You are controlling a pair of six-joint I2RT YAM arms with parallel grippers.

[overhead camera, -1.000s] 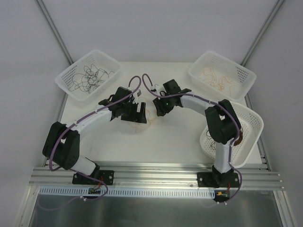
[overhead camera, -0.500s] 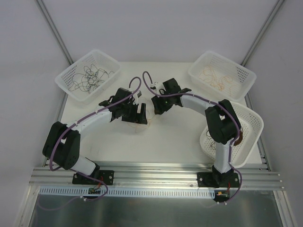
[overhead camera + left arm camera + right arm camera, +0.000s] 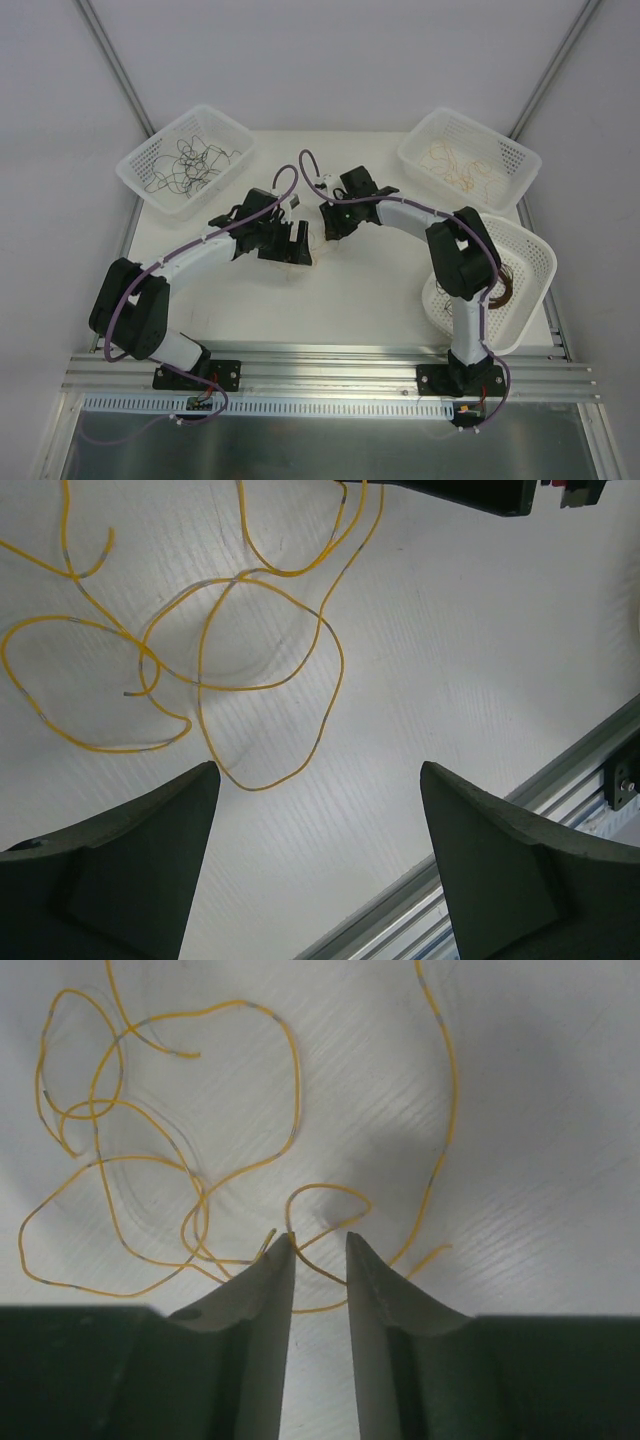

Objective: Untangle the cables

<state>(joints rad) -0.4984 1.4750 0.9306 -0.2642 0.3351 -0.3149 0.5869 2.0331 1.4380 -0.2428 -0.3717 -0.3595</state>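
Observation:
A tangle of thin yellow cables [image 3: 298, 1090] lies in loose loops on the white table. My right gripper [image 3: 320, 1238] hangs low over it with its jaws narrowly apart. One yellow strand [image 3: 318, 1263] crosses the gap between them, and neither pad presses it. My left gripper [image 3: 318, 768] is wide open with nothing between its fingers. The same yellow cables [image 3: 342, 667] lie just beyond its tips. From above, the left gripper [image 3: 298, 243] and the right gripper [image 3: 328, 225] face each other at mid-table, and the tangle [image 3: 313, 257] shows only faintly between them.
A white basket [image 3: 135, 172] at the back left holds black cables [image 3: 190, 165]. A second basket [image 3: 522, 160] at the back right holds tan cables [image 3: 455, 170]. A third basket [image 3: 540, 262] sits behind the right arm's elbow. An aluminium rail [image 3: 560, 770] runs along the near table edge.
The right gripper has moved slightly left onto the tangle, and its jaws have narrowed around a strand. The left gripper has stayed wide open and barely shifted.

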